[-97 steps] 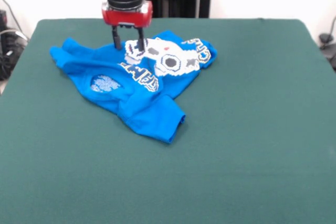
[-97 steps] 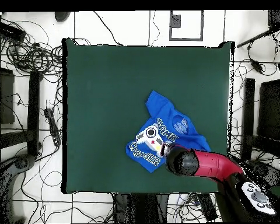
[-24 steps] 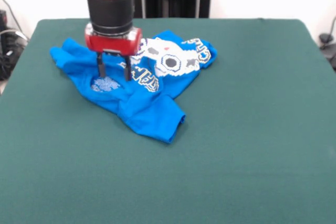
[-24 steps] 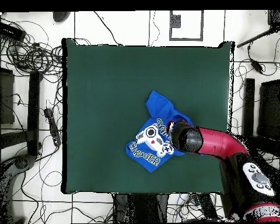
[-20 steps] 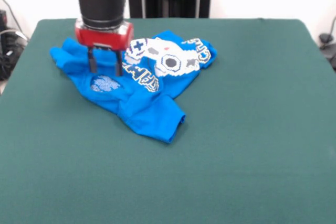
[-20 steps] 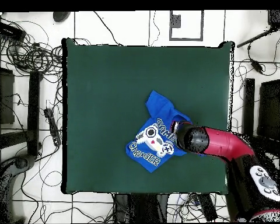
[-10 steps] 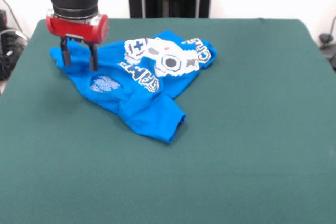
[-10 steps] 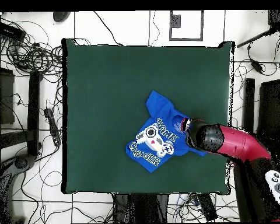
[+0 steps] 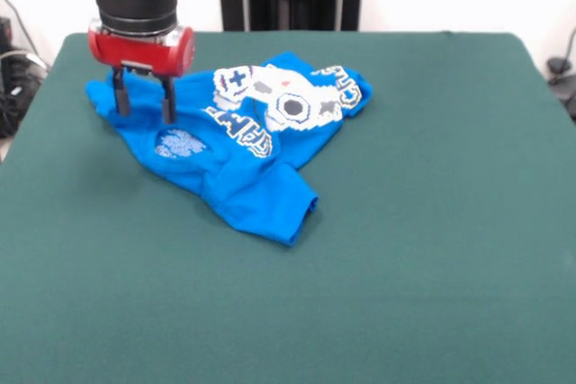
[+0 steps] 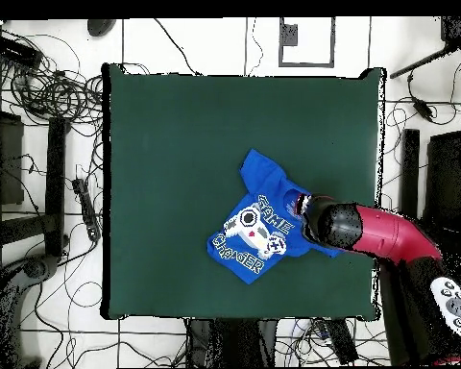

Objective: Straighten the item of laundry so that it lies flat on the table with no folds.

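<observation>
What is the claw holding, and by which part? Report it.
Nothing is held. The claw is open above the T-shirt's left end, its fingers apart with no cloth between them.

In the front view the T-shirt (image 9: 236, 141) lies crumpled on the worktop (image 9: 432, 222), in the upper left part of the frame. The hand (image 9: 142, 105) hangs over the left end of the shirt, its two fingers apart and pointing down. One sleeve reaches toward the lower centre. In the overhead view the shirt (image 10: 263, 221) lies right of centre, and the hand (image 10: 311, 219) is over its right side.
</observation>
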`<state>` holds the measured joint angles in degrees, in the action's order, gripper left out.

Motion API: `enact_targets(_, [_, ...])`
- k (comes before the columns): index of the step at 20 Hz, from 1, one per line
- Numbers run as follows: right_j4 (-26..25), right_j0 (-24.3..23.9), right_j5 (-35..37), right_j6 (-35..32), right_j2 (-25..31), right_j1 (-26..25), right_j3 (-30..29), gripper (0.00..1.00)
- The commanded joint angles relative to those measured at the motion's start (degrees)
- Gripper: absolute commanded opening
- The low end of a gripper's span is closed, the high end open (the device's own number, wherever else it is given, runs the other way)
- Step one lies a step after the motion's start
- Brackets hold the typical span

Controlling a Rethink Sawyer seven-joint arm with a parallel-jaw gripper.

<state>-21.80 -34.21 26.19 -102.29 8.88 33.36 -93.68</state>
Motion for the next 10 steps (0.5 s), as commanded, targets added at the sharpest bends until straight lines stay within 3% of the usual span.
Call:
enact_targets(1, [0.28,3.67,-2.54,-5.22,3.27,-5.33,-0.98,1.00])
enact_targets(10, [0.26,4.39,-2.46,-5.05,3.05,-8.22,1.68,1.00])
